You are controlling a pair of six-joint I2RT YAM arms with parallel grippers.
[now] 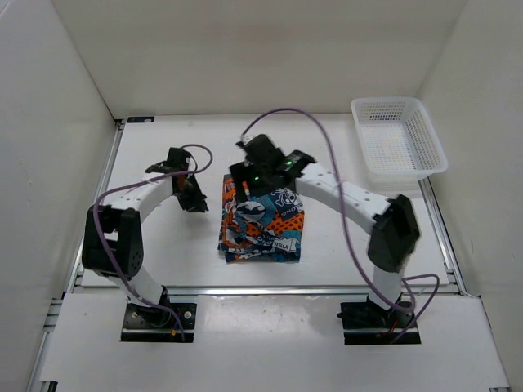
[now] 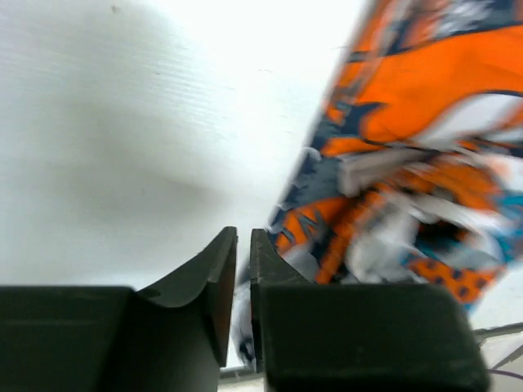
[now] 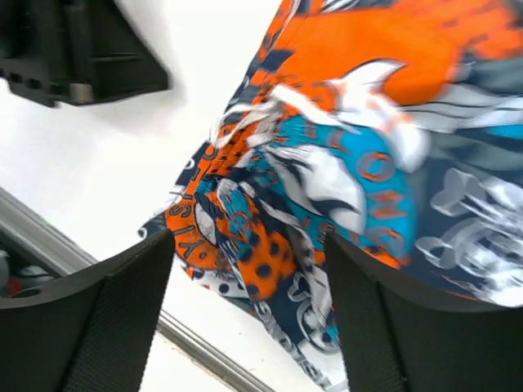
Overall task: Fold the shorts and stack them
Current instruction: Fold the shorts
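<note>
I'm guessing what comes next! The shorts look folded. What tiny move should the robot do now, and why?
Probably lift the right gripper up and clear. Its jaws stand open just above the shorts, gripping nothing, and the shorts lie folded in a compact square. The left gripper sits beside them.

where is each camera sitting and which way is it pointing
top external: above and behind the arms, looking down on the table, shorts and white basket; both arms show, with left gripper and right gripper
left wrist: on the left arm, low over the table, facing the shorts' edge; its own fingers show, nearly together
right wrist: on the right arm, looking down onto the shorts; its own fingers show, spread wide
shared: all three see the shorts
</note>
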